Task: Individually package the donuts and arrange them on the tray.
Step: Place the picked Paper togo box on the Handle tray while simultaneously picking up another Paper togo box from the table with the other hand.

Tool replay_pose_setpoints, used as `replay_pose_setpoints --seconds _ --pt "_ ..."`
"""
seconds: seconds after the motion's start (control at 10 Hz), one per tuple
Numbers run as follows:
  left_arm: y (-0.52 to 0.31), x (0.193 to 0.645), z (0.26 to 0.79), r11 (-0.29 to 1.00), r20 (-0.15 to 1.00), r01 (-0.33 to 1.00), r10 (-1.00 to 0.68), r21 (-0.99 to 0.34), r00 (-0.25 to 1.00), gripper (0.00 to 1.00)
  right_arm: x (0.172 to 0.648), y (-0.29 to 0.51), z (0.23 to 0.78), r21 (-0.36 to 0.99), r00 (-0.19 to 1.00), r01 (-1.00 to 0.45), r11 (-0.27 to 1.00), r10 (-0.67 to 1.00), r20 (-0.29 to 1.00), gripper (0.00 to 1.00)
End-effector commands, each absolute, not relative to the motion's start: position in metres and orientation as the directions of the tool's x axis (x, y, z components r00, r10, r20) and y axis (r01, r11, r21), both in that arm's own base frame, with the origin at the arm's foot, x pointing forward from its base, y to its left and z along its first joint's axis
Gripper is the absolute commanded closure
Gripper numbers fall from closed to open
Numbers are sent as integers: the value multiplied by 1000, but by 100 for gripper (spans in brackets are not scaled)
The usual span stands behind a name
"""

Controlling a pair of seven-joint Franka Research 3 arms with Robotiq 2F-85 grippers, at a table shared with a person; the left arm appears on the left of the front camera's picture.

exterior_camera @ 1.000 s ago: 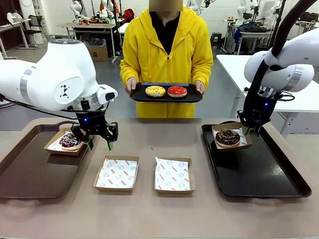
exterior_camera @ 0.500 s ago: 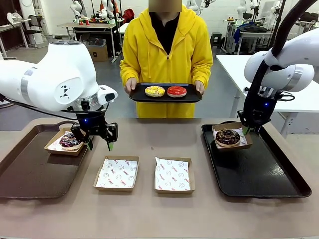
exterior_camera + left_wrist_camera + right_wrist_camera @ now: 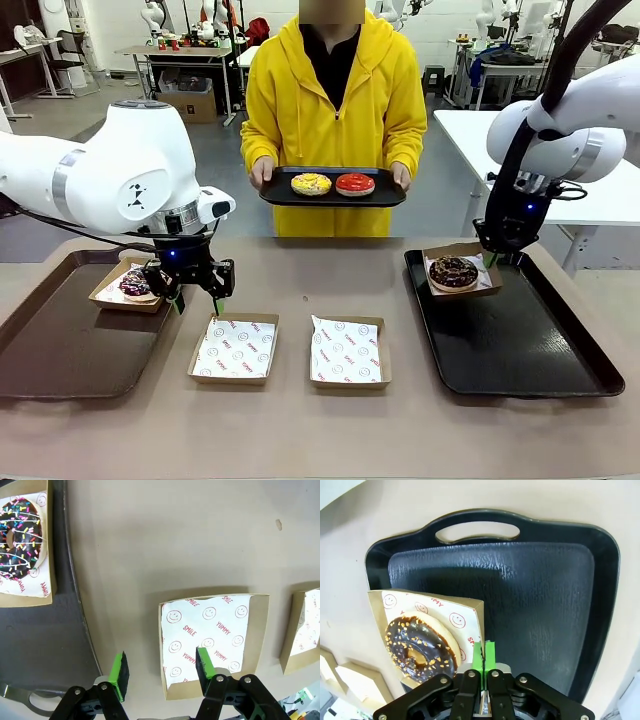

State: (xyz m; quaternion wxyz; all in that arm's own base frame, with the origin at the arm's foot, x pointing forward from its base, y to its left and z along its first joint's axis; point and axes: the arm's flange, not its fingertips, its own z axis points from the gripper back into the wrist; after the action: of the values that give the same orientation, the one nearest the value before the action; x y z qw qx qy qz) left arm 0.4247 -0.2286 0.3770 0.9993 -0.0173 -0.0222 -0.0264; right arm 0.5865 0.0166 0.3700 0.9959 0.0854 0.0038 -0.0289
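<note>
Since a second ago we see the left gripper [image 3: 197, 303] sink a little lower at left of frame. The right gripper [image 3: 490, 259] has carried its held box [image 3: 478, 283] slightly up and to the left.

Around us, two empty paper-lined boxes, the left box [image 3: 233, 348] and the centre box [image 3: 346, 351], lie side by side on the table [image 3: 300, 430] at lower centre. They sit between the brown tray [image 3: 60, 350] at lower left and the black tray [image 3: 530, 350] at lower right. A person at top centre holds a small tray [image 3: 285, 197] carrying the yellow donut [image 3: 311, 183] and the red donut [image 3: 355, 183] side by side. The sprinkled donut [image 3: 135, 284] sits in its own box [image 3: 108, 295] at the brown tray's upper right corner, and the left gripper partly covers that box's right edge.

Our left arm points straight down, fingers spread and holding nothing, above the brown tray's rim and the left box's far edge. Our right arm also hangs down, its pads pinched together on the held box's wall. The nut-flecked chocolate donut [image 3: 453, 271] rides inside, over the black tray's upper left corner.
</note>
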Motion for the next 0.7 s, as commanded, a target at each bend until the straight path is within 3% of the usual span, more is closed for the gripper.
replay_pose_setpoints --seconds 0.0,0.6 --pt "-228 424 375 998 56 70 -69 -11 996 29 600 22 368 172 995 95 980 -93 -22 99" --pt "-226 426 343 995 10 88 -88 -41 996 29 620 29 356 166 992 122 978 -116 -47 99"
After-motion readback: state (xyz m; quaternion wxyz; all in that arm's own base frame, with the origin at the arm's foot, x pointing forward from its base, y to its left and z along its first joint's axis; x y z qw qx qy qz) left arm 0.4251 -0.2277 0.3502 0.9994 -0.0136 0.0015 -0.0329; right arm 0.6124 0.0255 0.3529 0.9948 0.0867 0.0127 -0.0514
